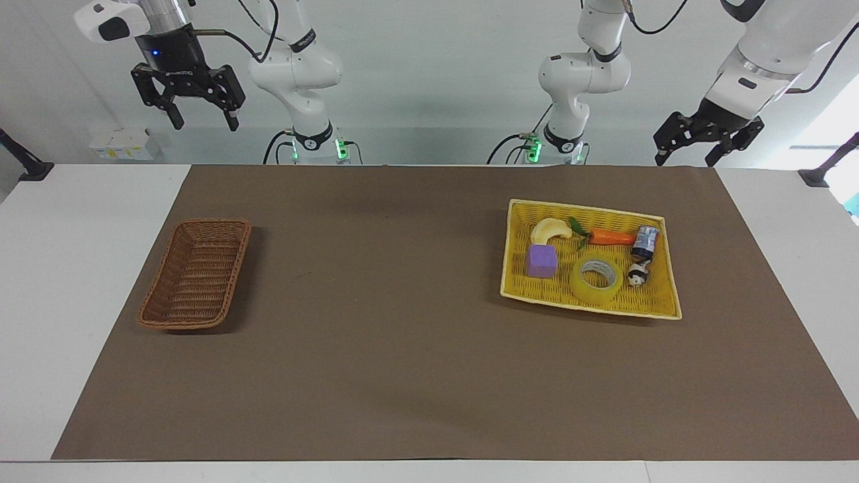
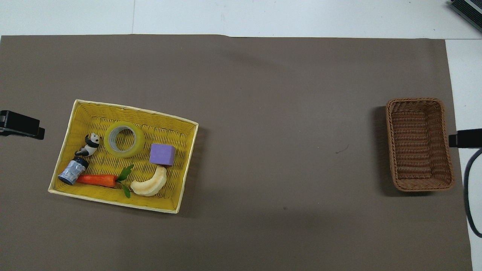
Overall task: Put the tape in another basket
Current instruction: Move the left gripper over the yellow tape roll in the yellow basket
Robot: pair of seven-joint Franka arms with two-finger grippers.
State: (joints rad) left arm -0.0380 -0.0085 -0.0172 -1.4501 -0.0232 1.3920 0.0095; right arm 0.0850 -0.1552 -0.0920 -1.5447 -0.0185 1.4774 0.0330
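both grippers open, raised, waiting: left gripper (image 1: 706, 144) | right gripper (image 1: 198, 107) | tape (image 1: 596, 280) flat in yellow basket (image 1: 671, 282), untouched | brown basket (image 1: 151, 312) ready to receive it

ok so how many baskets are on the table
2. The brown wicker basket sits toward the right arm's end of the table; the yellow woven basket sits toward the left arm's end, with the tape inside. None looks hidden.

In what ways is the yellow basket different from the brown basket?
The yellow basket is wide and shallow; the brown basket is narrow with raised sides. The yellow basket holds the tape and other things; nothing shows in the brown basket. The yellow basket lies toward the left arm's end, the brown toward the right's. Both are woven rectangles.
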